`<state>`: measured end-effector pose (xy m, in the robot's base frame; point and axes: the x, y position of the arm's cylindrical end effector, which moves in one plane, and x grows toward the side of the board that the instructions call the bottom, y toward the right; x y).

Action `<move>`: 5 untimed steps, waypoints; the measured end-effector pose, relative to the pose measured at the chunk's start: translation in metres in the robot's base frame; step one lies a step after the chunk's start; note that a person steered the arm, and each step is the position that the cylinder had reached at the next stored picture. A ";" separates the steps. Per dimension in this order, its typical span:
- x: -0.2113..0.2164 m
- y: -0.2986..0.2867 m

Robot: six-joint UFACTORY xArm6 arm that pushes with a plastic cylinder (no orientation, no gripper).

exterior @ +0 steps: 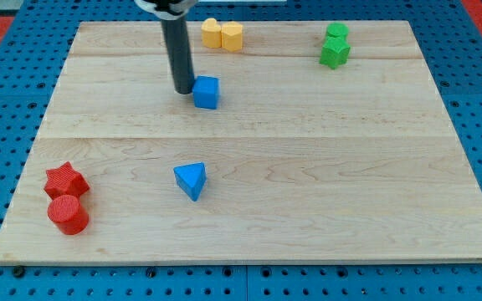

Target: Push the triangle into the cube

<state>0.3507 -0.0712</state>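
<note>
Blue triangle [191,180] well below my tip [182,89].

One camera looks steeply down across the whole wooden board [308,167].

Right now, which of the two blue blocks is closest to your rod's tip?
The blue cube, just to the view's right of my tip. The blue triangle lies well below, toward the view's bottom, far from my tip.
</note>
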 end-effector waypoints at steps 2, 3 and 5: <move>0.111 -0.039; 0.172 -0.054; 0.187 0.005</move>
<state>0.5379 -0.0660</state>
